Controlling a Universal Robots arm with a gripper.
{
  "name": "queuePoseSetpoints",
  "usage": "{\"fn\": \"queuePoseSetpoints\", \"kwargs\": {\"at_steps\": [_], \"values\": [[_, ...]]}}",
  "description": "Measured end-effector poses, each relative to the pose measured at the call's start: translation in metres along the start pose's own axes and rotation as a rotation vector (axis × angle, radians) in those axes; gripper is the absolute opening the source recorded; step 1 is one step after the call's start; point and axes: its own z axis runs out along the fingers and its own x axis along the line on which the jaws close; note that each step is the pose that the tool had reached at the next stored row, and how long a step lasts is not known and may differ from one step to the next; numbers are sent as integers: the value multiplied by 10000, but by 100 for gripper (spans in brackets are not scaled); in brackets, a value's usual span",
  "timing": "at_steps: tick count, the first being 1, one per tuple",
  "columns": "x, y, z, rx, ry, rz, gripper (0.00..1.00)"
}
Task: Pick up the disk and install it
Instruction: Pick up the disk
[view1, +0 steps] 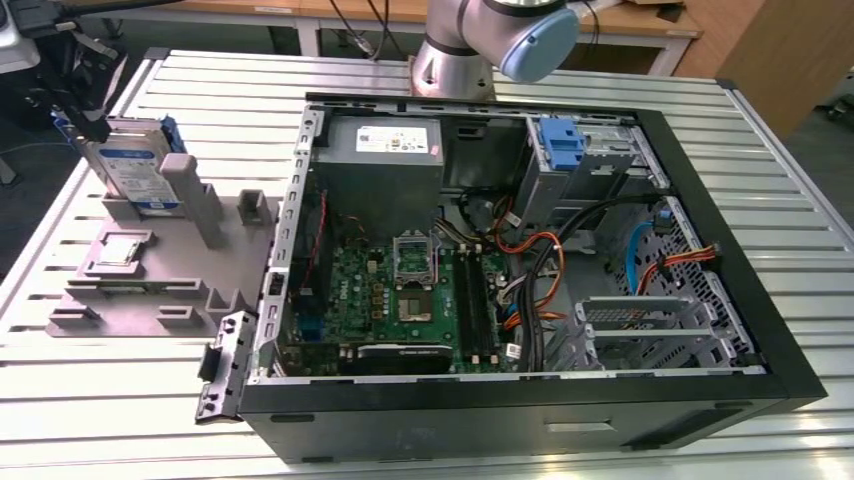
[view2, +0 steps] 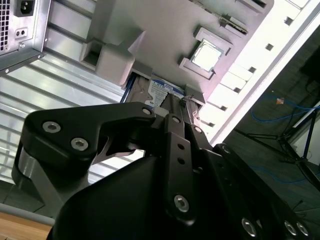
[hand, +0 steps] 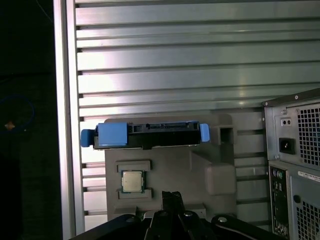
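Observation:
The disk (view1: 138, 165) stands on edge in a slot at the back of the grey fixture (view1: 147, 290), at the exterior view's left. It is silver with a white-and-blue label and blue rails. In the first wrist view its top edge (hand: 145, 135) shows with blue rail ends on both sides. My gripper (view1: 91, 122) hangs just above and beside the disk's upper corner, its fingers together and nothing between them. In the second wrist view the fingers (view2: 176, 107) point down at the disk's label (view2: 161, 91). The first wrist view has the gripper (hand: 171, 196) short of the disk, above the fixture.
A small square silver chip (hand: 132, 181) lies in a fixture pocket in front of the disk. The open computer case (view1: 747, 330) fills the table's middle and right, with a blue latch (view1: 563, 145) at a back bay and a metal drive cage (view1: 647, 325) near the front.

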Motion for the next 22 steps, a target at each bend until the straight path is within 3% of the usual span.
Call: {"fn": "queuePoseSetpoints", "kwargs": {"at_steps": [13,22], "values": [[0,0,0,-3,9,-74,10],[0,0,0,-53,74,-1506,10]]}}
